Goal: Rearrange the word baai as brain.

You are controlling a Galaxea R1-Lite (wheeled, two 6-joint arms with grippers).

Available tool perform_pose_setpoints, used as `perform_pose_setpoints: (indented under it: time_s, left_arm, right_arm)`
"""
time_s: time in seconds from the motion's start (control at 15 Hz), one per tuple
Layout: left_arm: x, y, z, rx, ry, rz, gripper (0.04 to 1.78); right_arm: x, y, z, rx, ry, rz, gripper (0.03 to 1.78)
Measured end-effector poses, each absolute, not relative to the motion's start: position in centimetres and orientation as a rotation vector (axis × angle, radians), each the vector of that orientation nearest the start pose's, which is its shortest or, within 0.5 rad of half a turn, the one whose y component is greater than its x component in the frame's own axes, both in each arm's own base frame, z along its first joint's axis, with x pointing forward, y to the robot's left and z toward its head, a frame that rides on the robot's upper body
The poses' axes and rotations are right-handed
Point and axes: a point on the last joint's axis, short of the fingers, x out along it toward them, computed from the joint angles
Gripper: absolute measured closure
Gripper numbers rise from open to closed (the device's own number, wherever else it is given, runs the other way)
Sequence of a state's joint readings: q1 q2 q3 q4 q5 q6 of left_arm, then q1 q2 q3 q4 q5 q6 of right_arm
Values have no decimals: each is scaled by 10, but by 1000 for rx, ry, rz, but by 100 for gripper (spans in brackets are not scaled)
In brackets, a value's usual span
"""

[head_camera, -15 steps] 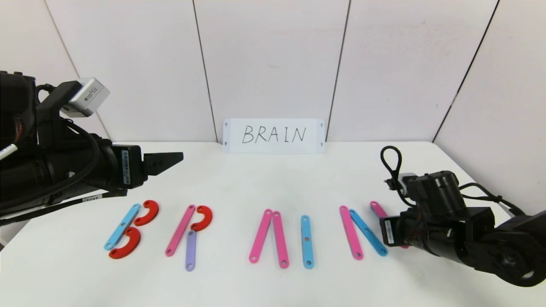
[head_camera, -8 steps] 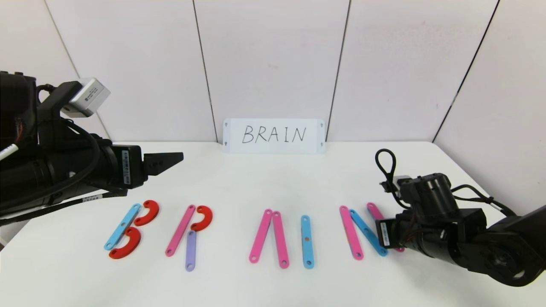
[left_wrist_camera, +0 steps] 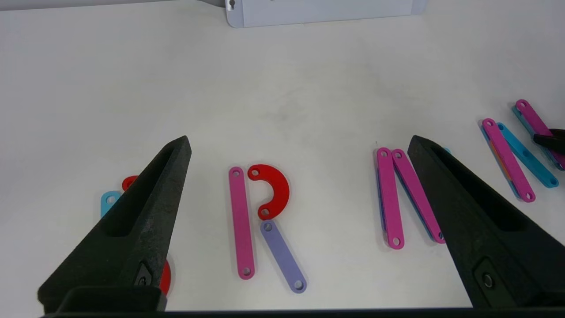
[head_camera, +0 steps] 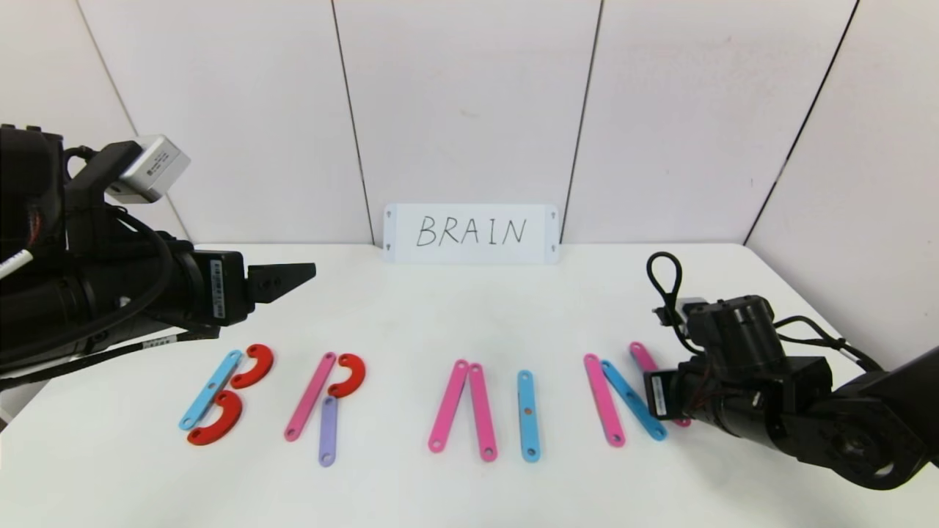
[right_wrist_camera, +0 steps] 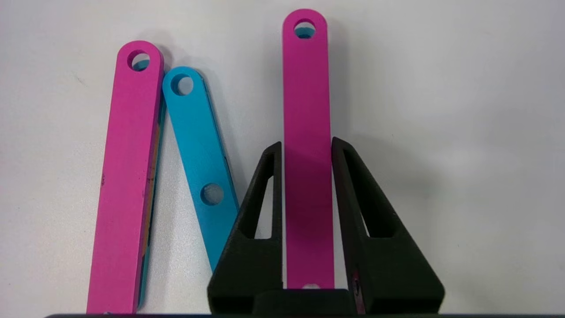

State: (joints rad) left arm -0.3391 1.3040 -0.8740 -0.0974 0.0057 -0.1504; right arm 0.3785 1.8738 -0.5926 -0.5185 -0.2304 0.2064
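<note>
Right gripper, low over the table at the right end of the row, with its two black fingers closed against the long edges of a pink strip; this strip is the last stroke of the letter N. Just beside it lie the N's diagonal blue strip and its first pink strip, the two nearly touching at their far ends. Whether the gripped strip is lifted or lies on the table cannot be told.

Further along the row, in the head view: a lone blue strip as I, two pink strips meeting at the top as an A without a crossbar, then the R of pink strip, red curve and short purple strip, and the B of blue strip and two red curves. Left gripper hovers above the table over the left letters, jaws wide and empty. A white card reading BRAIN stands at the back.

Step in hand, as judged: final adjustment of the N. The next move calls for setting this stroke so its near end meets the diagonal's near end, then release.
</note>
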Motion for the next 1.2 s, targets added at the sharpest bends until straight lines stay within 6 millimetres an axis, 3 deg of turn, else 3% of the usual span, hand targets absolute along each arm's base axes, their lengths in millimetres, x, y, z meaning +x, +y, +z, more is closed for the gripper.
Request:
perform_pose_setpoints:
  time_s: [0.13,0.4,0.6,0.73,0.93,1.2]
  left_arm:
    - [196,-69,251,-91,354,-305,10]
    - [196,-69,251,-84,356,-307,10]
    - [197,-69,250,-83,358,-307,10]
    - [197,-69,250,-83,359,-307,10]
    - [197,-69,250,-82,360,-307,10]
    - [195,-69,254,-88,342,-304,10]
  right_arm:
    - [268,100,68,-31,735,59,119]
    - [270,95,69,-25,731,37,51]
    - [272,90,72,-15,713,21,18]
    - [275,82,78,-1,688,-3,8]
    - [282,70,101,33,604,-38,7]
    - [279,56,156,10,415,-94,7]
